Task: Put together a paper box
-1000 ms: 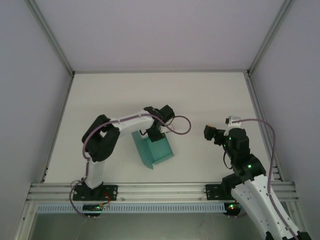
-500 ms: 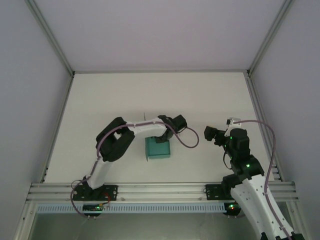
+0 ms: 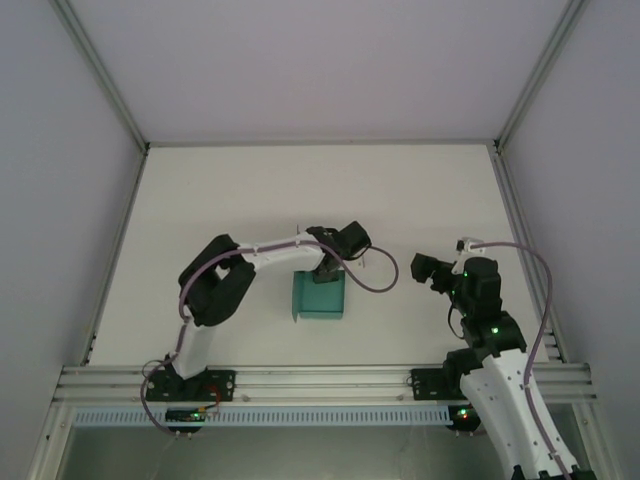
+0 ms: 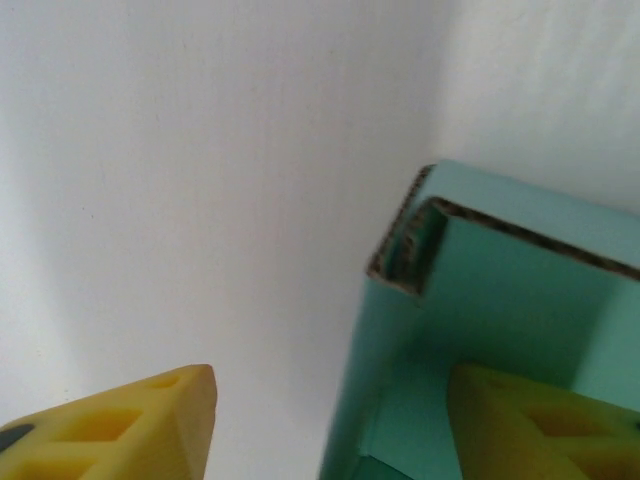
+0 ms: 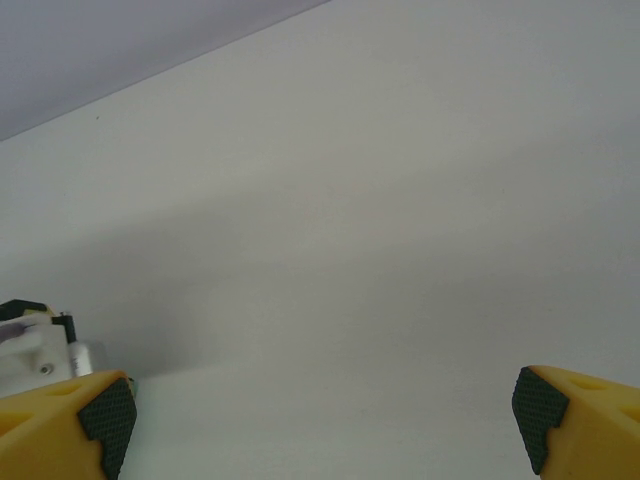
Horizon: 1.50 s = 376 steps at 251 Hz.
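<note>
The teal paper box rests on the white table as a small open-topped rectangle just in front of my left gripper. In the left wrist view the box shows a folded corner with raw corrugated edges. My left gripper is open and straddles one upright wall: one yellow finger is outside the box and the other is inside it. The fingers do not press the wall. My right gripper hovers to the right of the box, open, with bare table between its fingers.
Aluminium frame rails run along the near edge and up both sides of the table. White walls enclose the workspace. The left arm's purple cable loops out between the box and the right gripper.
The left arm swung right and the box turned from a skewed pose to square with the table edge, shifting slightly right. The right arm barely moved.
</note>
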Each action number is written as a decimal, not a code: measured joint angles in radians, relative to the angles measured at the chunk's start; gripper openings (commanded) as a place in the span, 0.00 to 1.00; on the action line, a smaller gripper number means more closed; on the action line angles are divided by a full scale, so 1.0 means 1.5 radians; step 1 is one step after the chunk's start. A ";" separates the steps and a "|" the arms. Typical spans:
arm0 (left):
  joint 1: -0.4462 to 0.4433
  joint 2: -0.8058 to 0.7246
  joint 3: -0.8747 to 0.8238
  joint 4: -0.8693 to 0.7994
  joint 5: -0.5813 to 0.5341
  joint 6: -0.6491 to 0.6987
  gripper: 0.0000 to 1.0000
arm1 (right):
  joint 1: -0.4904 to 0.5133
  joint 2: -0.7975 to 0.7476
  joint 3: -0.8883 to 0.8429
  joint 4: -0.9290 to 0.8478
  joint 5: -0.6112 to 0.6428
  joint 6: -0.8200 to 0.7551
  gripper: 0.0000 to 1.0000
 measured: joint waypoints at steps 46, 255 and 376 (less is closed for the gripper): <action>-0.005 -0.058 -0.012 -0.006 0.033 0.005 0.67 | -0.008 0.019 -0.001 0.011 -0.039 0.000 1.00; 0.361 -0.607 -0.247 0.203 0.219 -0.515 0.99 | 0.276 0.648 0.345 0.040 -0.159 -0.355 0.93; 0.489 -0.556 -0.404 0.141 0.263 -0.649 0.99 | 0.349 0.954 0.606 -0.112 -0.143 -0.460 0.51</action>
